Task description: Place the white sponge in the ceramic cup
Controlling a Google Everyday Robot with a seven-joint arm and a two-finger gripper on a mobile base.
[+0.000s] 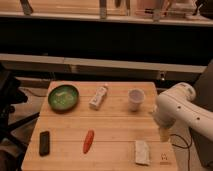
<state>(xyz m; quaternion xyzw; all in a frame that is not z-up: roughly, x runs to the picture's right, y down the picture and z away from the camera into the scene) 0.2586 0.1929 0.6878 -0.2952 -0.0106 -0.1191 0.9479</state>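
Wooden boards make up the table that we see, with a dark shelf wall behind it. Near the front right corner lies the white sponge, flat on the wood. Its long side runs from the front edge toward the back, tipped just a little, so one short end points roughly at the ceramic cup. The cup stands upright farther back on the right side, well apart from the sponge, and we see only bare wood between them. Beside the cup, to the left, a white tube with a cap lies slanted, and past that sits a green bowl. An orange carrot lies near the front middle, and a black block lies at the front left. The gripper hangs down from the white arm at the right edge of the table, between the cup and the sponge, just beside the sponge's far end. We cannot tell if it is spread wide or closed tight.
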